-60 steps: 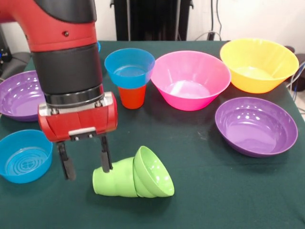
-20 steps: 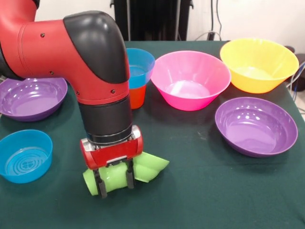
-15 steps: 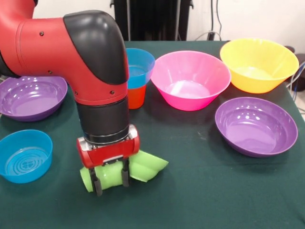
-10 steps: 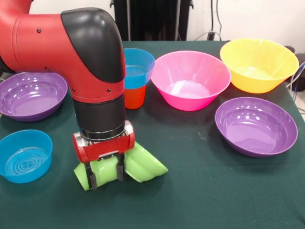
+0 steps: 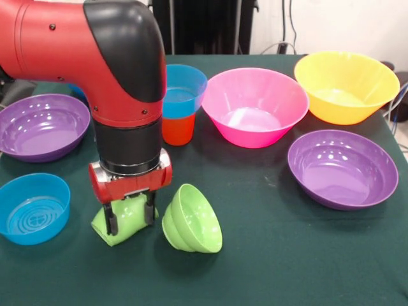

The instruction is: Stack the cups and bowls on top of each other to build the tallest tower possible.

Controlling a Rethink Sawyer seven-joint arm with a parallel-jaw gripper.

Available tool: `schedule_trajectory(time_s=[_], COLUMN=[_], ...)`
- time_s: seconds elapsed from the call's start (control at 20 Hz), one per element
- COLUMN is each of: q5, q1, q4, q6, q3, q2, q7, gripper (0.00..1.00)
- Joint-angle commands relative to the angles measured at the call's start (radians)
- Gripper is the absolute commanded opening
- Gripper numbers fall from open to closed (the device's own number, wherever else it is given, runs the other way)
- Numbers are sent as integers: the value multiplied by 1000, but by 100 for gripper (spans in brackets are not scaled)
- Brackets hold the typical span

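My gripper (image 5: 131,220) is shut on the lime green cup (image 5: 121,222), which it holds tilted at the table's near left. The small lime green bowl (image 5: 191,220) lies on its side just right of it, apart from the cup. A blue bowl (image 5: 182,89) sits on the orange cup (image 5: 177,129) behind my arm. The pink bowl (image 5: 255,105), the yellow-orange bowl (image 5: 346,85), a purple bowl (image 5: 342,167) at the right, a purple bowl (image 5: 39,125) at the left and a blue bowl (image 5: 30,207) stand separately on the table.
The green cloth-covered table (image 5: 274,255) carries everything. My red and black arm (image 5: 115,76) hides part of the table's left middle. The table's right edge runs close past the yellow-orange bowl.
My gripper has closed on the green cup and pulled it left. The small green bowl has come off the cup and rolled to rest on its side to the right.
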State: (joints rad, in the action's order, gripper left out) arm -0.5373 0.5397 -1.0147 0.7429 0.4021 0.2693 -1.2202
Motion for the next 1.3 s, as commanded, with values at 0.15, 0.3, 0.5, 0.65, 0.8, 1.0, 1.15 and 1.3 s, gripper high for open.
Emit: schedule_trajectory(time_s=[0.15, 0.3, 0.5, 0.65, 0.8, 1.0, 1.15, 1.3], q5=[-29, -12, 18, 32, 55, 93, 124, 146], q1=[-5, 5, 19, 32, 29, 38, 66, 118], q4=[-90, -134, -190, -237, -249, -279, -322, -373], q6=[49, 45, 42, 11, 18, 26, 10, -43], q3=[-30, -18, 12, 34, 49, 85, 137, 214], q2=[7, 13, 19, 26, 19, 19, 16, 4], q7=[54, 55, 51, 56, 52, 61, 91, 136], gripper=[100, 100, 100, 100, 100, 100, 100, 100])
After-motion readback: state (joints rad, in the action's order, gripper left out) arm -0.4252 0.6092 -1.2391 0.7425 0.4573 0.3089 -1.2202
